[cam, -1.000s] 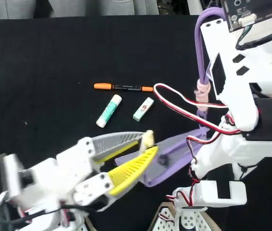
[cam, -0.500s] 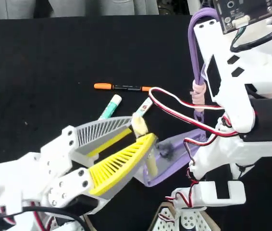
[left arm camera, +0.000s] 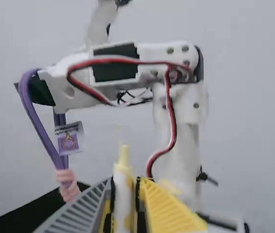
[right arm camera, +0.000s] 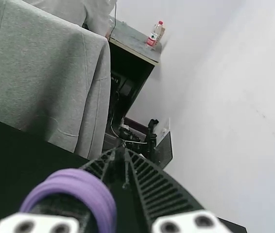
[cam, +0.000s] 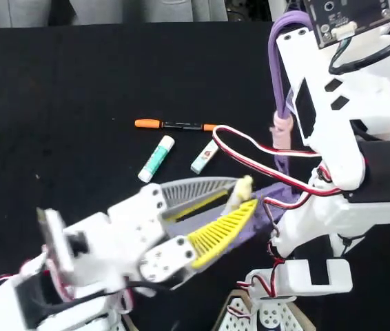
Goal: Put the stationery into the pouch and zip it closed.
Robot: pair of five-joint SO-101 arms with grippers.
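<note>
My left gripper (cam: 244, 193) has a grey and a yellow finger, and it is shut on a pale yellow stick (cam: 240, 187) right over the mouth of the purple pouch (cam: 275, 192). In the left wrist view the stick (left arm camera: 123, 160) stands up between the fingers of that gripper (left arm camera: 126, 183). The pouch hangs by its purple strap (cam: 275, 69), which is looped over my raised right gripper (right arm camera: 125, 160); its dark fingers are shut at the strap (right arm camera: 72, 191). On the black table lie an orange marker (cam: 174, 125), a glue stick (cam: 156, 158) and a small eraser (cam: 205, 156).
The right arm's white body (cam: 353, 158) and its red-and-white cable (cam: 250, 148) stand close beside the pouch. A tag and a pink cord (left arm camera: 68, 160) hang from the strap. In the high view the table's upper left corner is bare black cloth (cam: 57, 124).
My left gripper has carried the yellow stick a little to the right, above the pouch's mouth. The right arm and strap have hardly shifted.
</note>
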